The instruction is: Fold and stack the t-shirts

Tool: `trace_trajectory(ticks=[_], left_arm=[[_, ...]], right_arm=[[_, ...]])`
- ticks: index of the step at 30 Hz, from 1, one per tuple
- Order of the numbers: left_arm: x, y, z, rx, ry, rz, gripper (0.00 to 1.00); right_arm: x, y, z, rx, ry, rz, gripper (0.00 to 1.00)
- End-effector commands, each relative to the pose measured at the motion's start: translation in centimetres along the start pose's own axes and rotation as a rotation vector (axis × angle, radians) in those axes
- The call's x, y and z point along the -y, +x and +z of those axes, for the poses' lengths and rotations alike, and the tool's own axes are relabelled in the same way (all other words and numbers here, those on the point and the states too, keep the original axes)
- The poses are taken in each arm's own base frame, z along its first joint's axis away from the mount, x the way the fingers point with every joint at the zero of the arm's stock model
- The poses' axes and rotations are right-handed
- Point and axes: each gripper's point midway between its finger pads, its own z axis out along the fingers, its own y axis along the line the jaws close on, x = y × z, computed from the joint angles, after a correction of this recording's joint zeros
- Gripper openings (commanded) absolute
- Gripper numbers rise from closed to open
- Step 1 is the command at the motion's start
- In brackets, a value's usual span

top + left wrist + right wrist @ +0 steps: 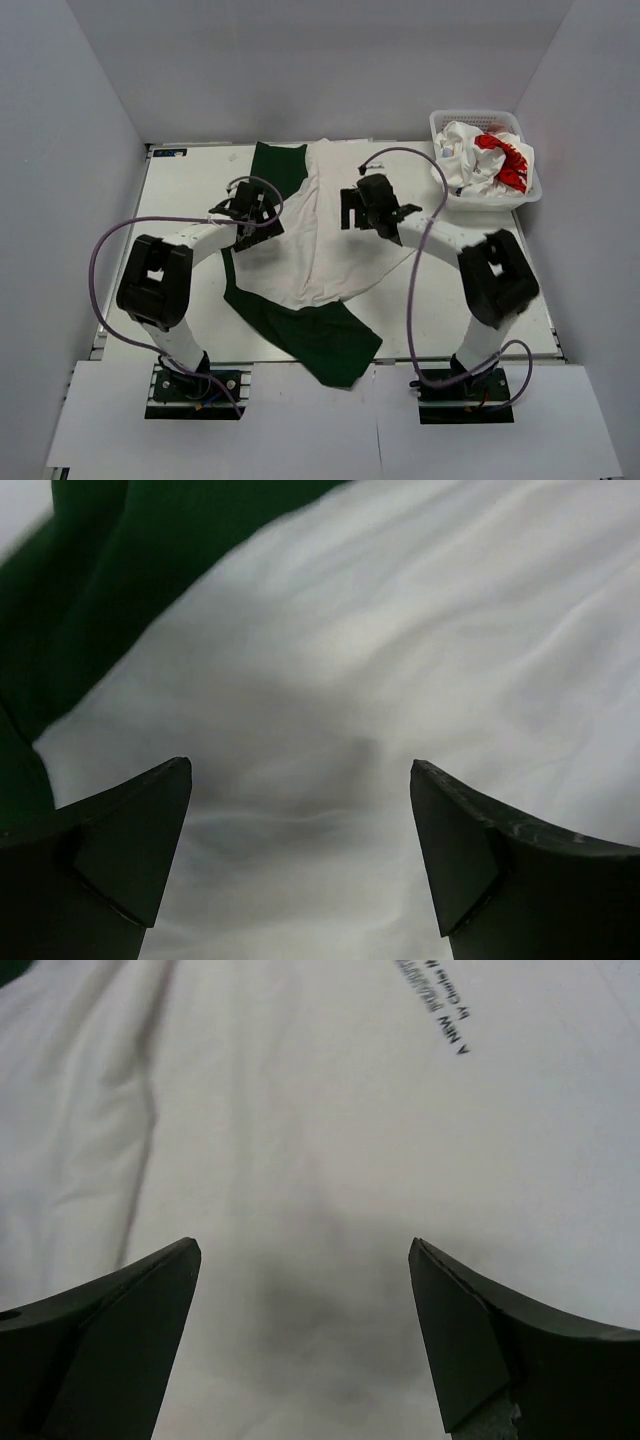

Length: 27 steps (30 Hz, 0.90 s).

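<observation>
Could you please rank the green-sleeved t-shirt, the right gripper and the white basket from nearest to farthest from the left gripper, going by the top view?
1. green-sleeved t-shirt: directly beneath the left gripper.
2. right gripper: to its right, over the same shirt.
3. white basket: far back on the right.

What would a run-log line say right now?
left gripper: open over white-and-green t-shirt | right gripper: open over same shirt | printed t-shirt: in basket | fold: not done
</observation>
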Motion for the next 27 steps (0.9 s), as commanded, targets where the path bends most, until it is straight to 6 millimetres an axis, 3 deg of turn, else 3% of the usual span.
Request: trace_trajectory(ticks=[1,2,3,4,5,6,8,9,11,12,13,14,15,16,17,18,19,20,21,22,23,24,25,26,27], left_arm=[[-0.2,1.4,-0.1,-0.025,-0.009,-0.077,1.00],[-0.2,1.4,-0.1,-0.025,-0.009,-0.086,1.00],[-1.0,2.1,0.4,-0.049,-0.024,-0.093,1.00],[-1.8,1.9,0.7,-0.027,-0.065,-0.090,1.00],[-2.4,1.4,1.1,-0.018,-0.120,-0.095,1.00],[-3.3,1.0,1.4,-0.001,-0.180,-0.098,1.00],[-4.5,1.3,2.0,-0.029,-0.256,-0.098,1.00],[-4.7,1.3,2.9,-0.043,-0.287,-0.088,1.00],[-4.7,0.6,4.2,-0.041,-0.298,-0.111,1.00],[-4.5,0.5,5.1,-0.057,-0.276,-0.129,1.00],[-5.1,1.3,6.9,-0.099,-0.282,-0.144,1.00],[-3.5,0.1,7.9,-0.106,-0.222,-0.167,1.00],[-3.5,-0.3,8.8,-0.121,-0.223,-0.176,1.00],[-3.5,-0.8,9.8,-0.126,-0.232,-0.173,1.00],[-2.5,-2.6,11.9,-0.120,-0.211,-0.178,1.00],[-2.1,-2.6,12.6,-0.152,-0.216,-0.164,1.00],[-1.9,-3.6,13.6,-0.153,-0.201,-0.141,1.00],[0.8,-7.1,14.1,-0.095,-0.118,-0.126,1.00],[0.6,-6.2,16.2,-0.129,-0.129,-0.111,1.00],[1.6,-7.4,17.0,-0.108,-0.084,-0.056,1.00],[4.4,-10.1,17.0,-0.059,0.022,-0.033,1.00],[5.1,-10.4,18.3,-0.044,0.059,-0.020,1.00],[6.3,-11.3,18.4,-0.021,0.112,0.018,1.00],[8.0,-13.0,17.4,0.005,0.176,0.018,1.00],[8.4,-13.3,17.3,0.009,0.191,0.019,1.00]], right_arm=[[3.5,-0.3,4.4,-0.081,0.069,0.054,0.90],[4.7,-1.6,5.2,-0.066,0.091,0.073,0.90],[5.4,-1.3,5.8,-0.087,0.104,0.059,0.90],[7.1,-0.5,7.8,-0.122,0.141,0.076,0.90],[7.9,0.0,8.3,-0.138,0.152,0.080,0.90],[8.4,1.9,9.3,-0.191,0.153,0.083,0.90],[10.2,3.0,9.7,-0.229,0.160,0.147,0.90],[11.5,4.8,9.4,-0.262,0.168,0.191,0.90],[11.6,5.3,8.7,-0.263,0.156,0.227,0.90],[12.0,6.9,8.1,-0.303,0.158,0.242,0.90],[12.2,7.2,6.8,-0.327,0.176,0.257,0.90],[12.8,8.4,6.0,-0.351,0.215,0.261,0.90],[13.0,10.1,5.0,-0.394,0.238,0.270,0.90],[13.0,10.2,3.5,-0.399,0.264,0.307,0.90],[13.1,13.2,1.3,-0.446,0.283,0.318,0.90],[13.0,13.9,0.5,-0.450,0.281,0.330,0.90],[12.3,12.9,-0.7,-0.397,0.262,0.369,0.90],[12.1,16.3,-3.2,-0.442,0.277,0.398,0.90],[11.6,15.5,-4.3,-0.395,0.258,0.434,0.90],[11.2,16.3,-5.1,-0.401,0.249,0.447,0.90],[10.6,18.8,-7.1,-0.429,0.241,0.467,0.90],[10.1,18.2,-7.9,-0.387,0.210,0.476,0.90],[9.8,19.9,-8.8,-0.412,0.200,0.473,0.90],[9.7,20.0,-9.2,-0.403,0.195,0.475,0.90],[9.3,19.2,-10.0,-0.350,0.165,0.467,0.90]])
